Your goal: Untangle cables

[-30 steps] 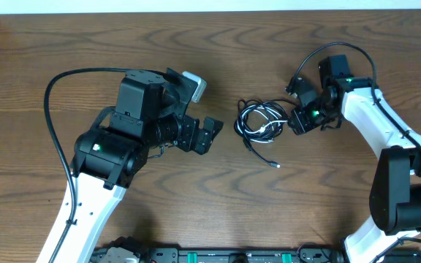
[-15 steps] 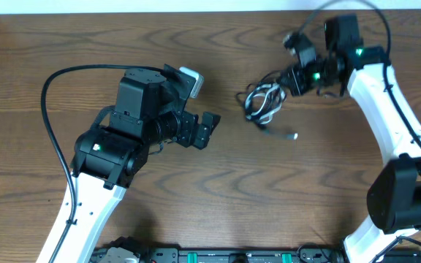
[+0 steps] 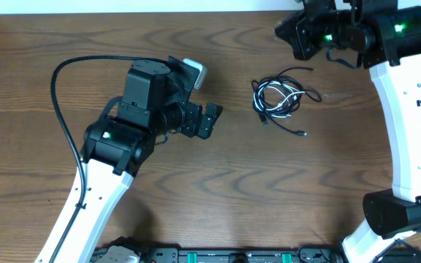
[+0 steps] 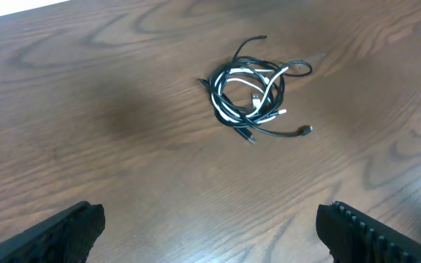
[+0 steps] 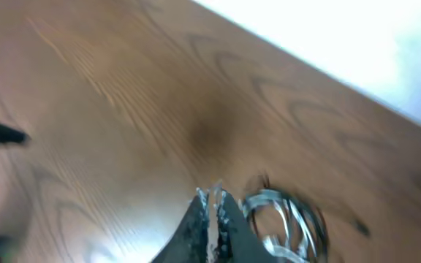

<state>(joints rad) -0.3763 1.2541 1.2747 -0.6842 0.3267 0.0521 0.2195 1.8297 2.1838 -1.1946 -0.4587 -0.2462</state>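
Observation:
The cables [image 3: 278,102] lie on the table in one tangled coil of black and white strands, right of centre. One black plug end [image 3: 302,134] trails out toward the near right. In the left wrist view the cables [image 4: 272,86] lie well ahead of my left gripper [image 4: 210,235], which stands wide open with nothing in it. Seen from overhead, the left gripper [image 3: 214,120] is left of the coil. My right gripper [image 3: 287,33] hovers near the far table edge, shut and apart from the coil. The blurred right wrist view has the right gripper [image 5: 214,193] just left of the cables [image 5: 269,201].
The left arm's thick black wire [image 3: 58,109] loops out over the table's left side. The table's far edge [image 3: 159,12] runs along the top. A black rail [image 3: 225,256] sits at the near edge.
The right arm has swung up and back to the far edge. The coil, lifted half a second ago, now lies on the table farther right, free of the gripper. The left arm shifted slightly.

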